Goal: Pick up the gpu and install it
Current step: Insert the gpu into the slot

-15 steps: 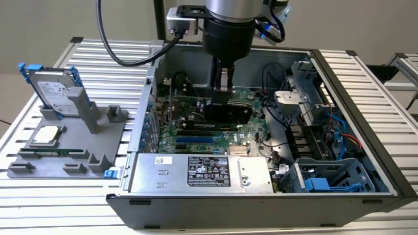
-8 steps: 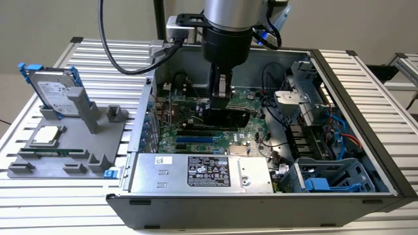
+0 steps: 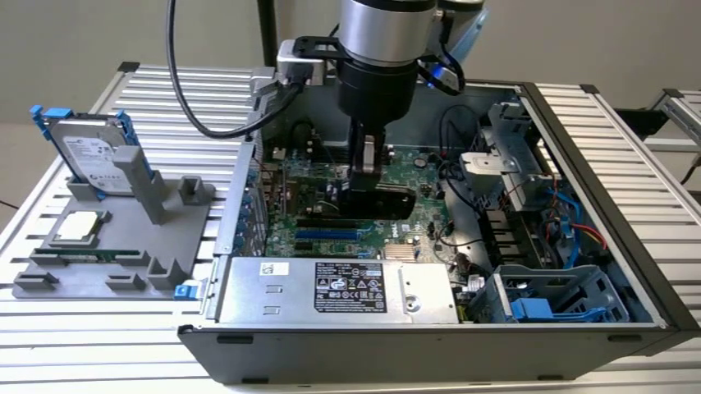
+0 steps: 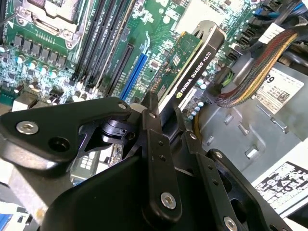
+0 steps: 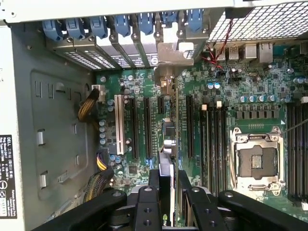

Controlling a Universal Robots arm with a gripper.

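On the exterior view's left, a slatted metal table (image 3: 66, 328) carries a grey parts stand (image 3: 121, 246) with a silver hard drive (image 3: 93, 152) standing upright in blue rails, a processor chip (image 3: 79, 227) lying flat and a narrow memory stick (image 3: 88, 254) in its groove. Just beside the stand, toward the middle, sits the open computer case (image 3: 438, 328), side panel off, with the green motherboard (image 3: 318, 180) exposed and the silver power supply (image 3: 340, 291) along its near edge. Above the board the arm reaches down into the case, and the gripper (image 3: 370, 176) is clamped on the gpu (image 3: 373, 201), which hangs edge-down over the expansion slots. In the second wrist view the fingers (image 4: 156, 139) pinch the card's black face near one end, the gpu (image 4: 192, 72) running away from them above the dark and blue slots (image 4: 130, 72). In the first wrist view the card (image 5: 166, 139) is seen edge-on, roughly parallel with the long slots (image 5: 147, 125), its metal bracket (image 5: 175, 53) close to the rear openings.

By the look of it, the step in hand is the installing: the card is lifted and carried, but whether its edge has entered a slot cannot be told. Seating it would call for exact alignment and a straight push.

Farther to the exterior view's right lie the drive cage (image 3: 559, 295) and more slatted table, with a plain pale wall behind.
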